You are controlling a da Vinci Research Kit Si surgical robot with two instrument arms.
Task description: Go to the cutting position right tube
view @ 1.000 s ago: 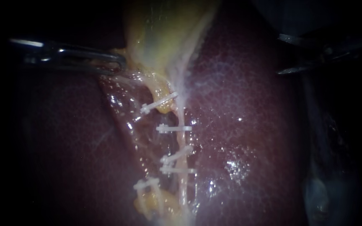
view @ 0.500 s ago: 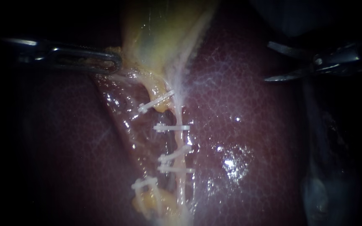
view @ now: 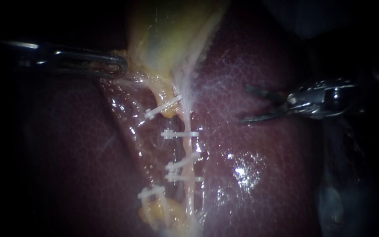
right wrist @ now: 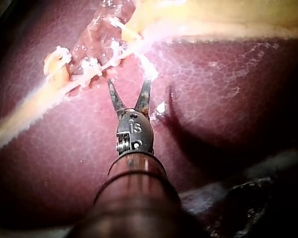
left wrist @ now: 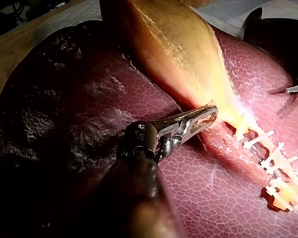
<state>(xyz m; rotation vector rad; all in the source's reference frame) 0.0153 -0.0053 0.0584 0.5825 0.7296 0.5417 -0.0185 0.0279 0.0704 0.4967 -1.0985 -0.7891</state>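
left instrument point(view: 119, 66) pincer pinches the gallbladder point(view: 167, 39) edge just beyond the right tube point(view: 190, 147), likely to keep that tube taut, while right instrument point(view: 243, 103) pincer hangs spread over the liver point(view: 251, 175) beside the tube's clips point(view: 180, 134), aimed at it, not yet touching.

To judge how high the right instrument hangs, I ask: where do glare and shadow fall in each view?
Endoscope view: wet glare on the liver below the right instrument, jaws open; the borders are dark. Right wrist view: this instrument throws a broad shadow on the liver beside it. Left wrist view: uneven light, a little shine on the left instrument, shut on the gallbladder.
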